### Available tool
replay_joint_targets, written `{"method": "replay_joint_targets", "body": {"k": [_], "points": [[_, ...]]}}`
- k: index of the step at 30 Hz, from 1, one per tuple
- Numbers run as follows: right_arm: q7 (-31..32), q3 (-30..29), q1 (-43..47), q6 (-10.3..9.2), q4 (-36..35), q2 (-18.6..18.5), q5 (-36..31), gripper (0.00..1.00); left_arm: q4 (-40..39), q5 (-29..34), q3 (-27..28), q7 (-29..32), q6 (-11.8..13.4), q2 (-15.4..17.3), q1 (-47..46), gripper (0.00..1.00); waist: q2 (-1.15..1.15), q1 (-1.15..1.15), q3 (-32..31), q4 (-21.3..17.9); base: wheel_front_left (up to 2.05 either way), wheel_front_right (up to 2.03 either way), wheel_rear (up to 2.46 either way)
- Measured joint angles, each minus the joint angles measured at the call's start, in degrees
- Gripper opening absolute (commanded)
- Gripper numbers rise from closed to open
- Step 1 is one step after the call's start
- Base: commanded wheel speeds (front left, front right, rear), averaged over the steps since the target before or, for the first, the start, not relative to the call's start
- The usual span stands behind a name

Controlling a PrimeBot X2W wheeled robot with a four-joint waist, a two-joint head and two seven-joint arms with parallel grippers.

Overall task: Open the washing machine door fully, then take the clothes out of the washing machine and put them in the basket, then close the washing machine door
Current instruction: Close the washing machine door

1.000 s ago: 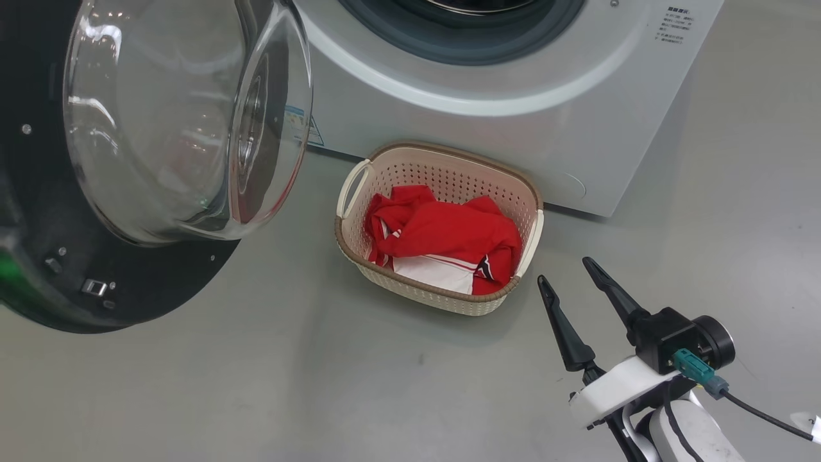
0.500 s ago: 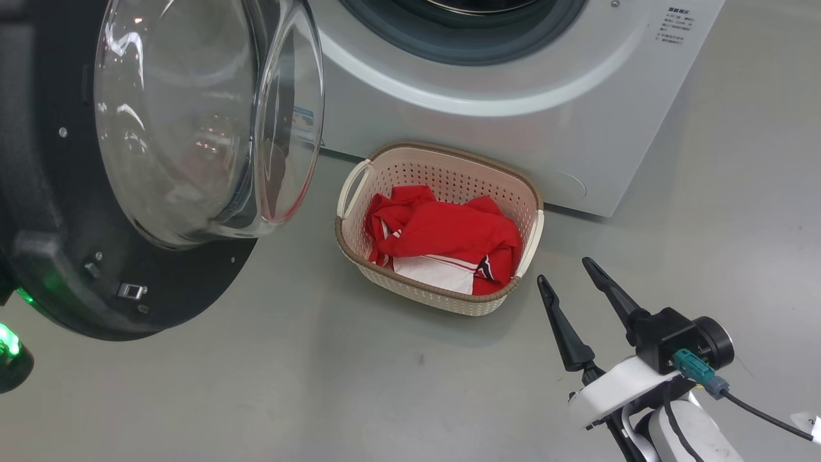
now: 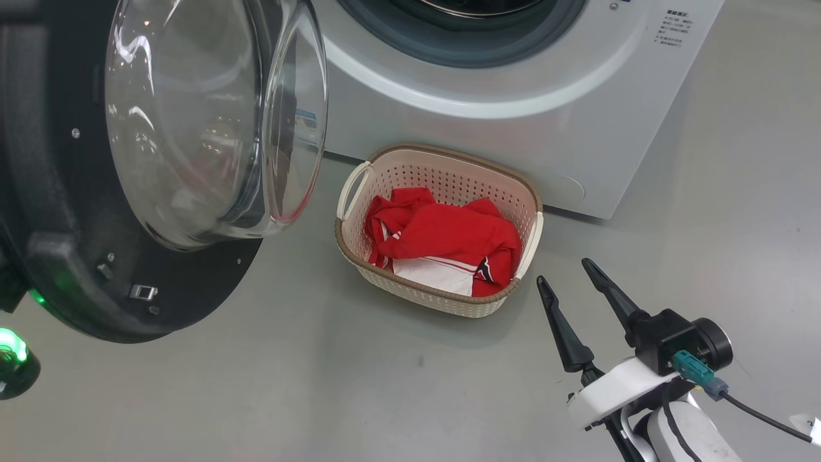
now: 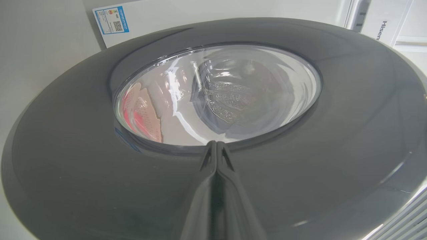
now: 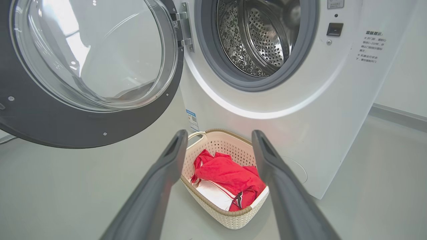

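Observation:
The washing machine door (image 3: 77,282) hangs partly open at the left, its glass bowl (image 3: 192,128) bulging toward the washing machine (image 3: 487,128). My left gripper (image 4: 217,143) is shut on nothing, its tips up against the door's outer face (image 4: 83,166) at the window's lower edge. The clothes (image 3: 449,234) lie bunched in the basket (image 3: 442,151), which stands on the floor against the machine's front. My right gripper (image 3: 564,271) is open and empty, low and to the right of the basket. The right wrist view shows the right gripper (image 5: 219,133) pointing at the basket (image 5: 217,143), and the steel drum (image 5: 260,40) with no clothes visible inside.
Grey floor (image 3: 321,385) spreads in front of the basket and to the machine's right. A dark arm part with a green light (image 3: 13,366) sits at the lower left, behind the door. A blue label (image 4: 111,20) is stuck on the machine's front.
The door has swung right, toward the machine, with the green-lit arm part coming into view behind it. The right gripper, basket and clothes have stayed put.

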Motion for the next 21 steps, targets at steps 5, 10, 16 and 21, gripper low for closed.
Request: {"method": "replay_joint_targets", "body": {"k": [5,10,16,21], "points": [[-0.01,0.08,0.0,0.0,0.21,0.08,0.03,1.0,-2.87,0.01,-0.87,0.45,0.51,-1.24,1.51,0.0,0.0,0.0,-0.13,-0.07,0.0,0.0,0.0],[-0.01,0.07,0.0,-0.02,0.36,0.08,0.03,1.0,-4.81,0.02,-1.1,0.73,1.24,-1.9,2.63,0.0,0.0,0.0,-0.18,-0.1,0.0,0.0,0.0],[-0.01,0.08,0.01,-0.37,0.54,0.09,0.04,1.0,-8.13,0.05,-1.94,1.03,1.49,-3.32,4.15,0.0,0.0,0.0,-0.26,0.02,0.0,0.0,0.0],[-0.02,0.08,0.01,-0.37,0.73,0.08,0.04,1.0,-10.82,1.09,-1.78,-0.74,1.49,-3.83,5.5,0.0,0.0,0.0,-0.35,0.26,0.0,0.0,0.0]]}}
